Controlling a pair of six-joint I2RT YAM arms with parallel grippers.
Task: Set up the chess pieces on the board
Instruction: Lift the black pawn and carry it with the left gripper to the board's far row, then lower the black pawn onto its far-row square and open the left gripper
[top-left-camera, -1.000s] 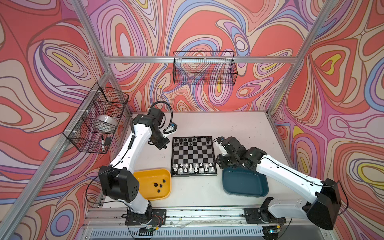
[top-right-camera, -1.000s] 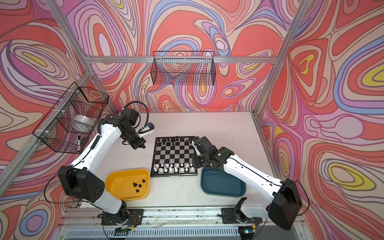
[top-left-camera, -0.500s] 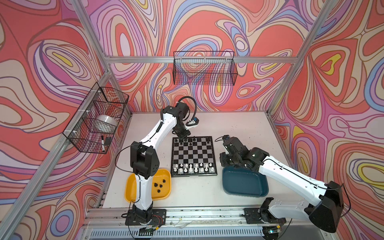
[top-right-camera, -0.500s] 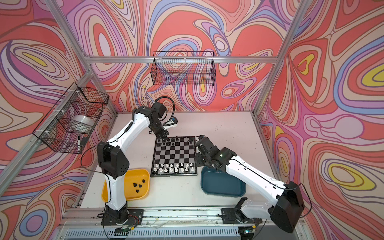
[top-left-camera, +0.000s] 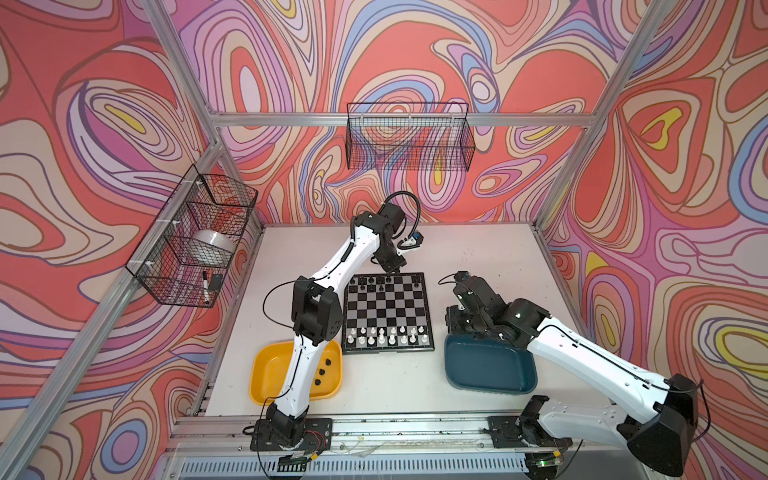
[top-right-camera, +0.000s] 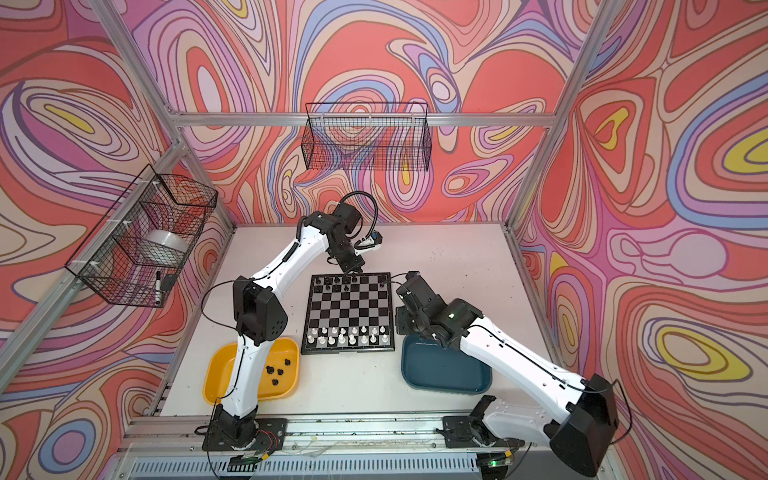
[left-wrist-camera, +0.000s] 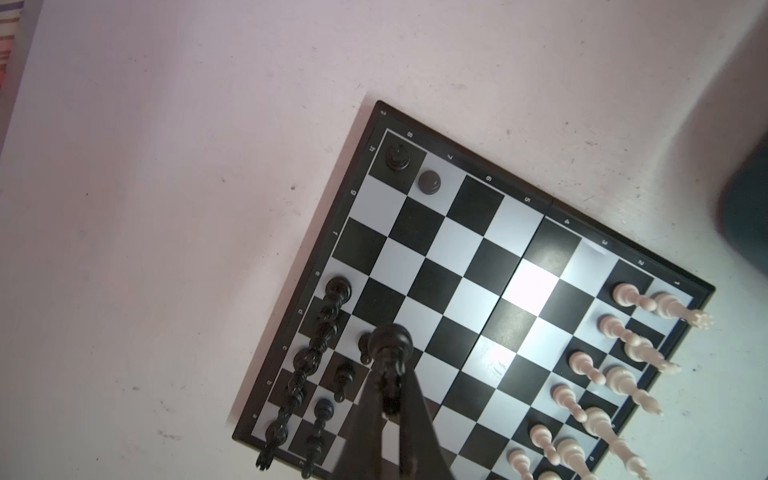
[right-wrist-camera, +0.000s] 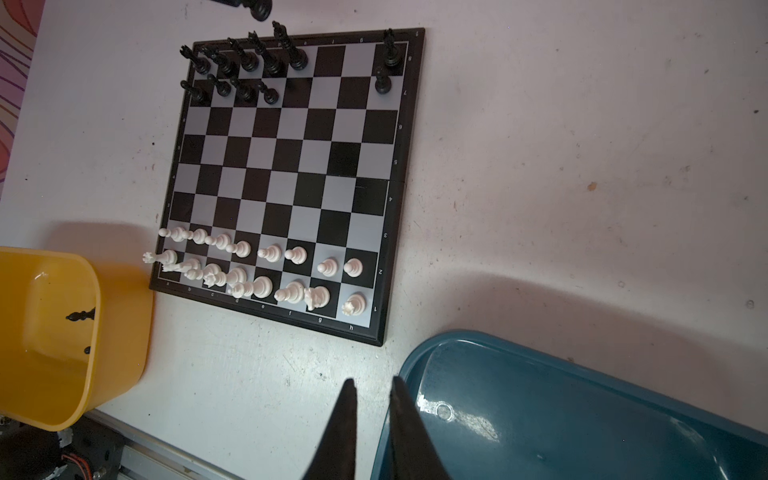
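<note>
My left gripper clamped on black piece, hanging over board at its 12 o'clock edge, above black ranks. I count five black on back rank, four in front, plus corner pair at board's 1 o'clock. White pieces fill two ranks along 6 o'clock edge. Yellow tray at board's 7 o'clock, loose black pieces inside. My right gripper over teal tray rim, 4 o'clock of board; jaws nearly together, nothing between.
</note>
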